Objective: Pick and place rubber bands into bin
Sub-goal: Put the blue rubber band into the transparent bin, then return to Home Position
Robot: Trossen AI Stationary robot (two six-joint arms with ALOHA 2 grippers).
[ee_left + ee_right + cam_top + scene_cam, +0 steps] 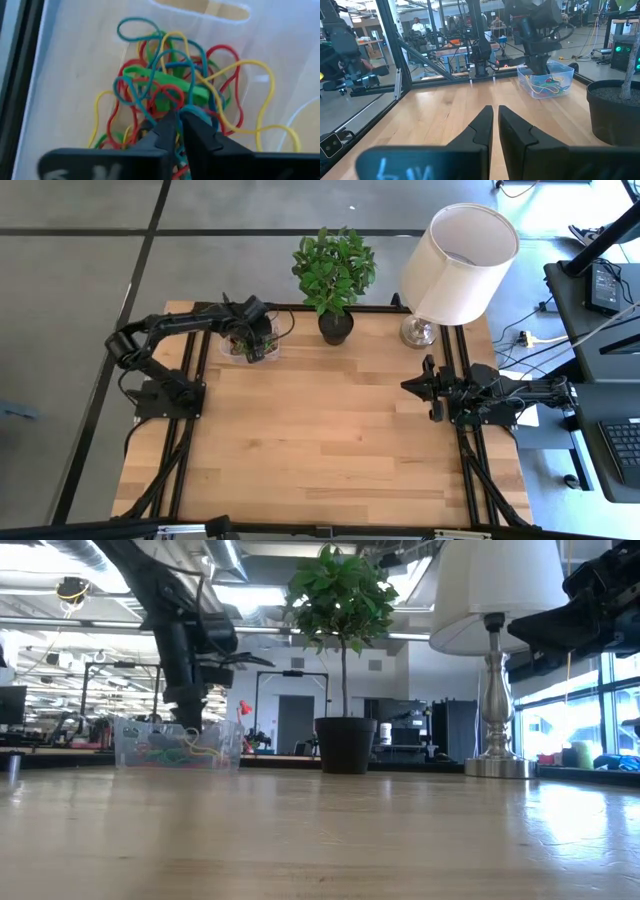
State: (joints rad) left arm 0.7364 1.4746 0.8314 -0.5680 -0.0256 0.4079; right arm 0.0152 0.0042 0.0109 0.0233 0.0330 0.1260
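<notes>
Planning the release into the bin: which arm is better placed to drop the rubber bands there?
Left. The left gripper is already down inside the bin, right over the pile of rubber bands. The right gripper waits off at the table's right edge, far from the bin.

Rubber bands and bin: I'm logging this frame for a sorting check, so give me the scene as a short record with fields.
bin: clear plastic bin at the table's far left, beside the plant pot
rubber bands: a tangled pile of red, green, yellow and blue loops inside the bin
left pincer: down in the bin over the pile, fingers nearly together
right pincer: waiting above the table's right side, holding nothing
other things: lamp at the far right
</notes>
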